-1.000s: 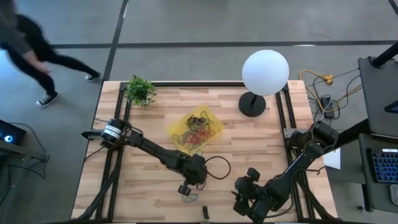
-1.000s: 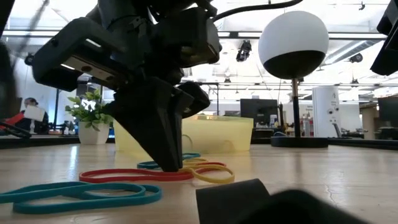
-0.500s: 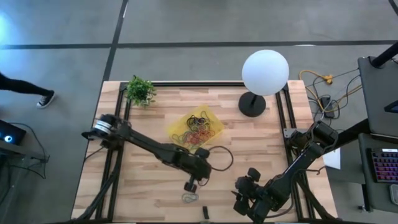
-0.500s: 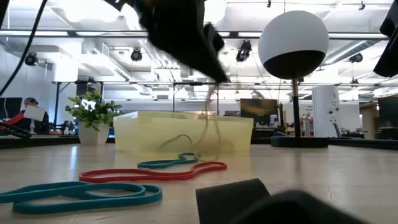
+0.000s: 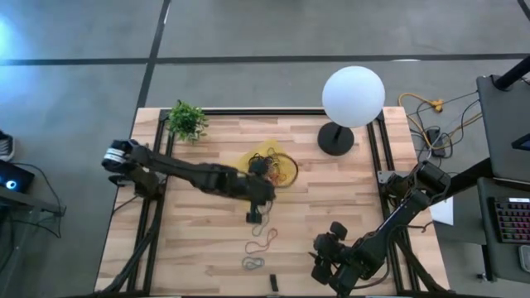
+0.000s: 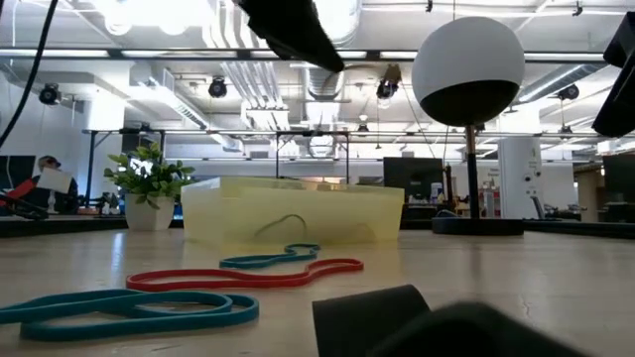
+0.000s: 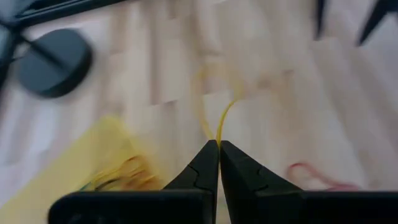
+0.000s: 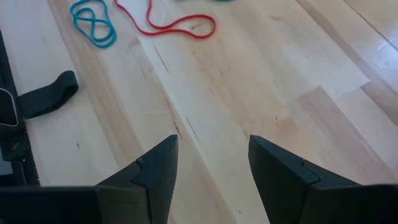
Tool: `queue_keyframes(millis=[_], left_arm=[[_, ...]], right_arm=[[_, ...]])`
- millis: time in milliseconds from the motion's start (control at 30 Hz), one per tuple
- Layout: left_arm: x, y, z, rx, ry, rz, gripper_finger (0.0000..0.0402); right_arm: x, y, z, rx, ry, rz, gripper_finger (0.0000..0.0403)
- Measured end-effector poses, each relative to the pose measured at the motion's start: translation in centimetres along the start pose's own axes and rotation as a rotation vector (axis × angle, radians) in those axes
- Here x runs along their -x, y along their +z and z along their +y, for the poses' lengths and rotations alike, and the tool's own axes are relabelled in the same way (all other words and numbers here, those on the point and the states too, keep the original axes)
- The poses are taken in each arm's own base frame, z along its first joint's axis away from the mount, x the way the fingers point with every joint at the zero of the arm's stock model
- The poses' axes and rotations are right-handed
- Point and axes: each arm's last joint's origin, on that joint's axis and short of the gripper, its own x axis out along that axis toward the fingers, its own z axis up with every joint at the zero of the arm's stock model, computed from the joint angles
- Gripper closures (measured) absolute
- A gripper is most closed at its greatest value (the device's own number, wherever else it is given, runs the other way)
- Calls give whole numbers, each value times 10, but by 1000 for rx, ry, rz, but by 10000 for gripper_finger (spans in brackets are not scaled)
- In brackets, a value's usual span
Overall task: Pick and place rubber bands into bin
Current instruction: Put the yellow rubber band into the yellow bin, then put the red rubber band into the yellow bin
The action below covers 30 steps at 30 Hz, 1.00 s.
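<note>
Left jaws [image 7: 218, 144] pinched tight on yellow rubber band [image 7: 211, 99], probably near bin [image 5: 248, 161], right jaws [image 8: 211, 149] wide, empty.

The table [image 8: 261, 74] is looking like smooth pale wood, the bin [image 6: 298, 213] see-through yellow plastic, the lamp globe [image 5: 354, 95] maybe matt.

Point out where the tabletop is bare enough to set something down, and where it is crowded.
Bare wood: the stretch between the plant and the lamp base, and the corner below the left arm. Crowded: the middle, where the left gripper, shut on a yellow rubber band, hangs beside the bin, with loose rubber bands below. The right gripper, open, fills the bottom-right.
</note>
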Motion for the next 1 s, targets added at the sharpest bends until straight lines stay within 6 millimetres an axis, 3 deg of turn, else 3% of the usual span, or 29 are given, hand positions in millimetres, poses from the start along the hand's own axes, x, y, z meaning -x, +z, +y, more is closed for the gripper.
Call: queue_keyframes(millis=[167,467,733,1000], left_arm=[[14,-8,35,-2,81,59,401],[4,-45,80,38,139,214,401],[-6,-75,91,115,114,309,396],[-6,-72,91,152,114,295,316]], right_arm=[[-1,1,-1,0,-10,-28,221],[-2,3,-2,-18,-18,-49,221],[-2,3,-2,-35,-18,-50,221],[-8,11,-4,-41,-35,-54,221]])
